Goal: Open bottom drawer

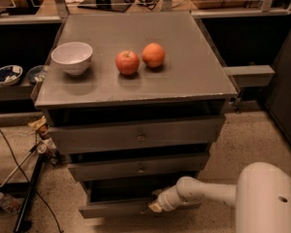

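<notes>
The grey worktop [184, 81] of the cabinet spreads high above the gripper [154, 207], and the robot's white arm [208, 192] reaches in from the right, low over the speckled floor [262, 135]. Straight above the gripper come the top drawer [97, 139], the widest front, and under it the middle drawer [106, 170], each with a small knob at its centre. On the worktop, up and to the left of the gripper, stands a white bowl [72, 57]. An apple [127, 62] and an orange [153, 55] sit close together almost directly above it. The bottom drawer [111, 209] is a long thin grey panel, the lowest of the three, with a dark gap over it. The gripper rests against the middle of its front, beside the knob there. I cannot tell whether the gripper is clenched or released.
</notes>
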